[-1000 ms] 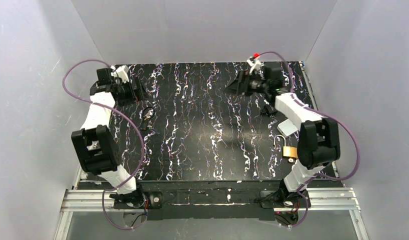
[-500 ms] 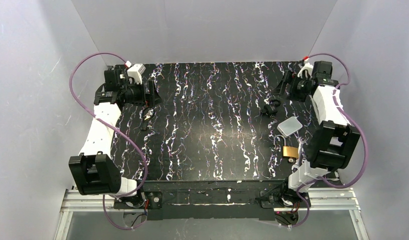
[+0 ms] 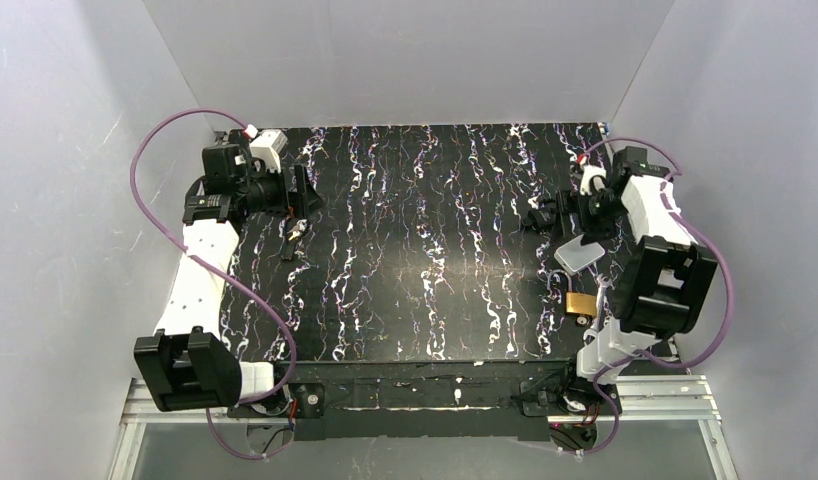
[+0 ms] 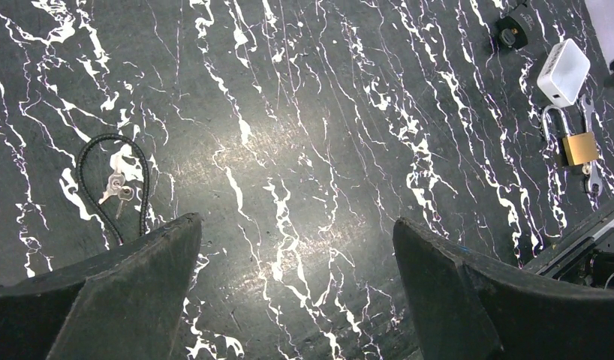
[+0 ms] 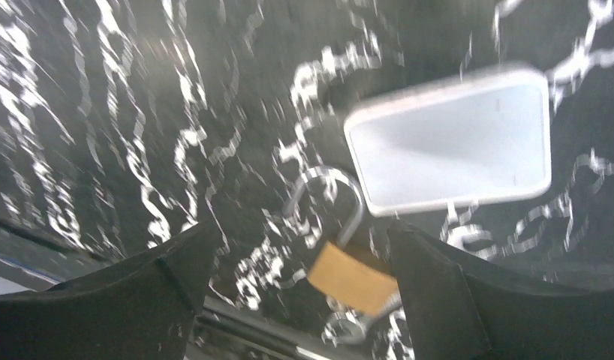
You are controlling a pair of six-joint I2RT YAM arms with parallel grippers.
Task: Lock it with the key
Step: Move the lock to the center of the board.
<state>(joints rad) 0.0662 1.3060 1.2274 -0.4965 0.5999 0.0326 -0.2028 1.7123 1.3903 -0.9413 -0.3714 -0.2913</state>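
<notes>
L jaws wide open, empty, near the keys (image 4: 116,187) on a black loop (image 4: 82,161); R jaws wide, empty, over the lock (image 5: 349,277) lying flat on the tabletop (image 3: 415,300), R front, by a white box (image 5: 450,139), prob. heavy, rigid, slick: pinch body's flat sides.

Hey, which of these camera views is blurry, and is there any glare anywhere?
Right wrist view: blurred throughout, the brass padlock and white tray smeared. Left wrist view: sharp, with a pale glare patch on the tabletop. Top view: sharp, with a soft glare patch mid-table.
</notes>
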